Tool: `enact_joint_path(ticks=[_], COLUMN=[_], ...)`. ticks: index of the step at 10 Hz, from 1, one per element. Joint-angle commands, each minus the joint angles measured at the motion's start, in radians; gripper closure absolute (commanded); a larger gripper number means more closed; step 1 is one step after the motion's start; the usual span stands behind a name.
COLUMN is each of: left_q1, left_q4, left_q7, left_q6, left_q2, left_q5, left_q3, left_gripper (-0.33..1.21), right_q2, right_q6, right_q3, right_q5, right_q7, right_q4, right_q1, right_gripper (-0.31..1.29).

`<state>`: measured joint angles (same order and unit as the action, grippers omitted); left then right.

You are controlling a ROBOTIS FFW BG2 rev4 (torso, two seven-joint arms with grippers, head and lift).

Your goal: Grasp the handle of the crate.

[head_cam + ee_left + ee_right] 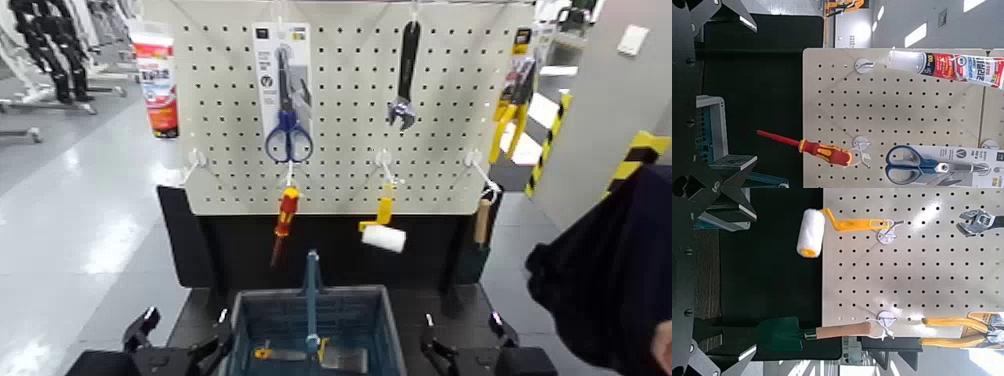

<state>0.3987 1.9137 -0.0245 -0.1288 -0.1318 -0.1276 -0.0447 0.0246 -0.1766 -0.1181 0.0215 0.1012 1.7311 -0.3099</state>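
The blue-grey slotted crate (375,325) stands on the dark table below the pegboard, at the bottom centre of the head view. Its thin teal handle (312,290) stands upright over the crate's middle, seen edge-on. My left gripper (183,332) is open and empty, just left of the crate at rim height. My right gripper (464,335) is open and empty, just right of the crate. Neither touches the crate or the handle. A piece of the crate's mesh side (707,129) shows in the left wrist view, beside the open left gripper (731,90).
The white pegboard (340,110) behind the crate carries scissors (288,120), a wrench (404,75), pliers (512,105), a red-and-yellow screwdriver (284,222), a paint roller (383,235) and a trowel (813,334). A small yellow-handled tool (265,352) lies in the crate. A person's dark sleeve (610,270) is at the right.
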Motion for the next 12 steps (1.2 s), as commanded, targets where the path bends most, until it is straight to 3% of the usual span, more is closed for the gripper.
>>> enact_joint_path(ticks=[1, 5, 7, 9, 12], left_q1=[-0.003, -0.026, -0.072, -0.136, -0.215], left_q4=[-0.001, 0.001, 0.014, 0.036, 0.028], left_q7=[0.002, 0.048, 0.129, 0.181, 0.219], left_q6=[0.000, 0.044, 0.173, 0.334, 0.578], left_q2=[0.000, -0.003, -0.014, -0.063, -0.083], left_q5=[-0.006, -0.080, -0.202, -0.380, -0.679], left_q3=[-0.001, 0.002, 0.011, 0.005, 0.052], left_gripper=[0.14, 0.14, 0.14, 0.14, 0.14], right_q2=[0.000, 0.002, 0.000, 0.002, 0.003], right_q6=[0.003, 0.008, 0.008, 0.009, 0.008], right_q3=[-0.003, -0.008, -0.009, -0.012, -0.015], right_q5=[0.000, -0.002, -0.002, -0.005, -0.009], right_q7=[0.000, 0.000, 0.000, 0.000, 0.000], right_q4=[-0.001, -0.002, -0.004, -0.007, -0.010], right_q1=[0.002, 0.003, 0.003, 0.006, 0.008], right_gripper=[0.14, 0.14, 0.14, 0.14, 0.14])
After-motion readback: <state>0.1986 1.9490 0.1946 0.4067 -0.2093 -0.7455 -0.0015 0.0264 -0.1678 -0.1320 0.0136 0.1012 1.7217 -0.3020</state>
